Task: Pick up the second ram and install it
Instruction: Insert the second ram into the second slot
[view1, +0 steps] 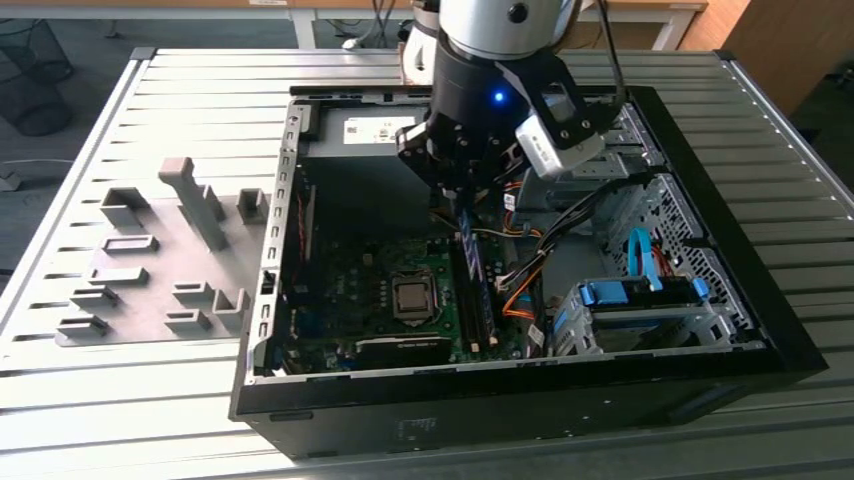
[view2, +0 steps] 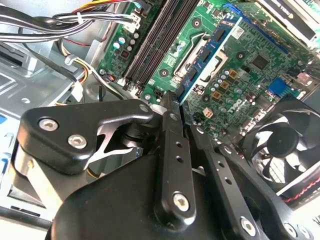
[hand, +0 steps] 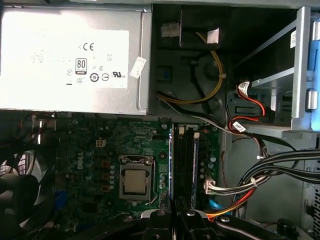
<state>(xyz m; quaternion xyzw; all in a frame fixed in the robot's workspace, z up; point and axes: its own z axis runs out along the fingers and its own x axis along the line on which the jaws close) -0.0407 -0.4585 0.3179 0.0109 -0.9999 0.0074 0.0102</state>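
The black two-fingered gripper reaches down into an open black desktop computer case, its fingers pinched together on the second ram, a long, thin blue-green circuit-board stick. In the second wrist view the gripper holds one end of the stick, which runs away from the fingertips on its edge and shows a row of dark chips and a small white label. In the first wrist view the gripper and stick line up just beside the long black plastic memory slots, on the side of the square metal processor socket (whether the stick is seated cannot be told). A bundle of black, orange and yellow cables runs on the slots' other side. In the exterior view a grey moulded fixture plate lies at 9 o'clock from the case on the ribbed metal table.
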